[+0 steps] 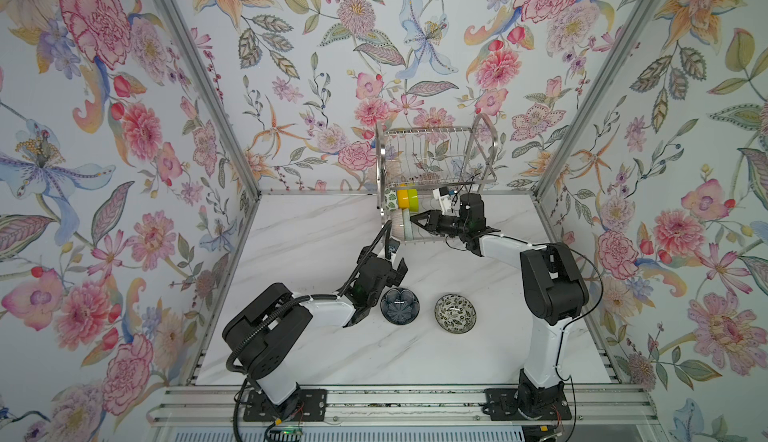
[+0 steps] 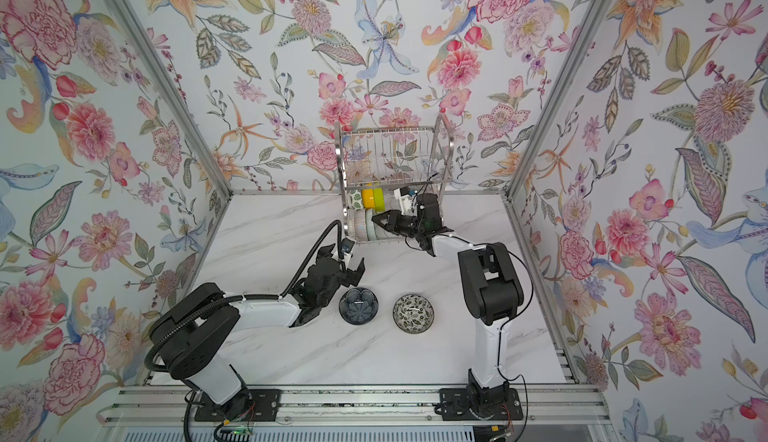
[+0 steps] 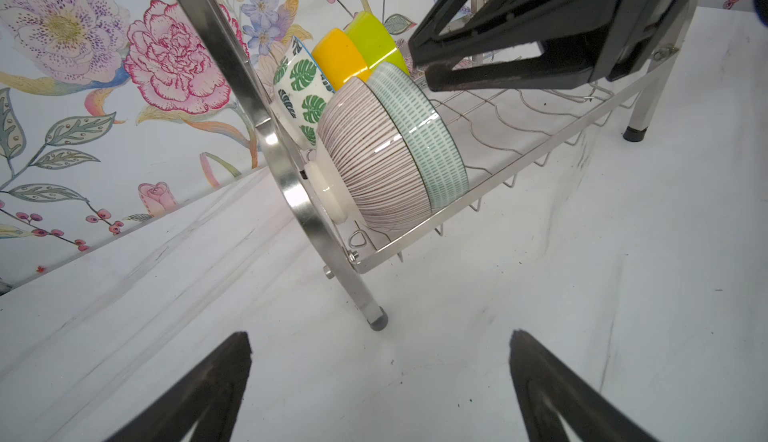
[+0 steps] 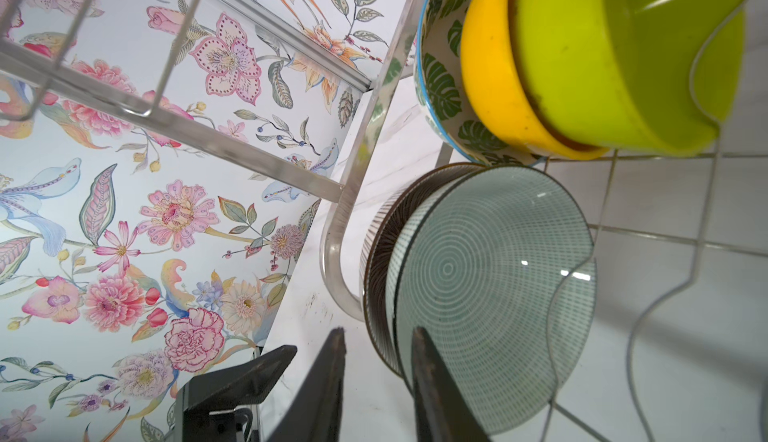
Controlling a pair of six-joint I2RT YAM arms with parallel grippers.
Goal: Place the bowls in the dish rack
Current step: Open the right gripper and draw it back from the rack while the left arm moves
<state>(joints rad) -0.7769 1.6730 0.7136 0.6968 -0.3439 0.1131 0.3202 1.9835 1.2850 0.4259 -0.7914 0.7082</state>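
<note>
Near the middle of the white marble table sit a dark blue glass bowl and a black-and-white floral bowl, the left gripper spread wide beside the blue one, while at the far edge the right gripper, jaws narrowly parted, reaches a pale green bowl on the lower shelf of the steel wire dish rack, with its grip impossible to tell.

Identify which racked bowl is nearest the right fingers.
The pale green dashed ceramic bowl, nested in the brown-striped bowl; right fingers at its rim.
</note>
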